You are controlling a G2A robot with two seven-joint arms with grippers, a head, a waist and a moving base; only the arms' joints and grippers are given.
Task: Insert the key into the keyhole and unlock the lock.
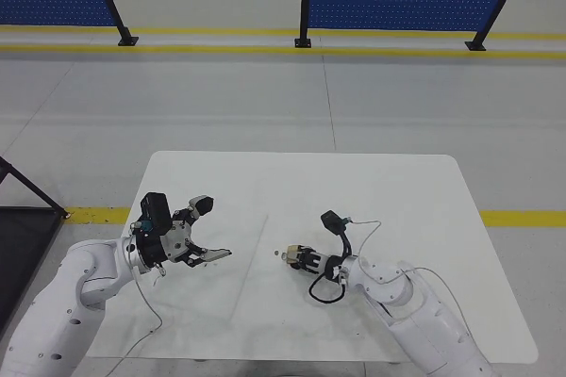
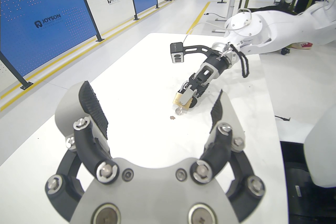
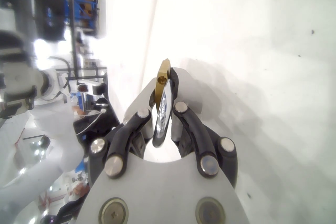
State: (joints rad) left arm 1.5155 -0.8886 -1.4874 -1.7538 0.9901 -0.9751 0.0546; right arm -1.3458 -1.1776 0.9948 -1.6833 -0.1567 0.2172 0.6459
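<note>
- Top view: the left gripper (image 1: 210, 229) hangs over the white table (image 1: 406, 188), jaws spread wide and holding nothing. Near the table's middle, the right gripper (image 1: 297, 254) is clamped on the padlock (image 1: 289, 253).
- Left wrist view: the brass padlock sits low at the tabletop, shackle toward the right gripper. A round silvery key (image 2: 179, 110) touches its far end. The blue barrier panels (image 2: 47, 25) carry a dark logo and lettering.
- Right wrist view: the fingers (image 3: 139, 101) press the padlock's flat sides, its narrow brass edge facing the camera.
</note>
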